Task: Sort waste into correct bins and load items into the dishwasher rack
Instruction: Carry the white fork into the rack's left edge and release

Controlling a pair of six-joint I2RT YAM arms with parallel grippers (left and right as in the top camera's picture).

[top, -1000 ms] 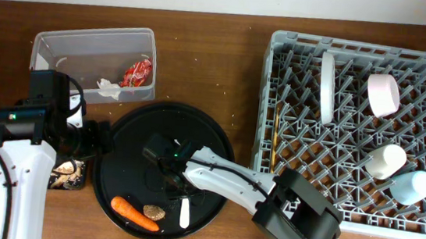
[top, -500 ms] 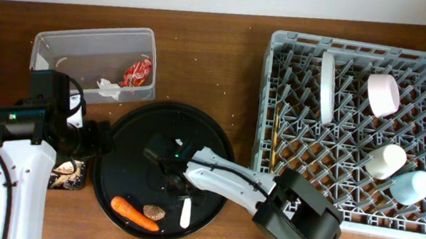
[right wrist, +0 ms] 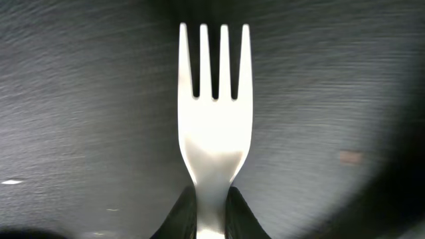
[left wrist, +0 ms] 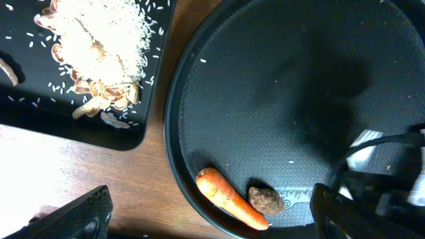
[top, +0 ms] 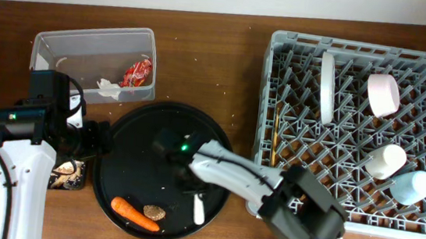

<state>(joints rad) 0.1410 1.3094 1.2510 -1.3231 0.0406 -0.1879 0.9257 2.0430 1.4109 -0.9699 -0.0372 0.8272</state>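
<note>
The fork (right wrist: 214,133) is over the near right part of the round black tray (top: 141,128), with its tines pointing away from the right gripper (top: 193,193). That gripper's fingers (right wrist: 178,214) are clamped on the fork's narrow neck from both sides. Whether the fork rests on the tray or is lifted off it cannot be told.

By the tray's near rim lies the carrot (top: 135,214), with the brown piece (top: 154,211) just beside it. The left gripper (top: 95,143) hangs at the tray's left edge, its fingers (left wrist: 86,216) wide apart and holding nothing.

Just left of the round tray is the shallow black tray (left wrist: 40,113), which holds the grains (left wrist: 99,40). Beyond the round tray's far left side stands the clear tub (top: 95,41), with the wrapper (top: 137,73) and the napkin (top: 107,87) in it.

Right of the round tray is the rack (top: 298,45). It carries the plate (top: 327,86) on edge, the bowl (top: 383,94), the white cup (top: 385,161), the blue cup (top: 413,187) and the stick (top: 276,137).
</note>
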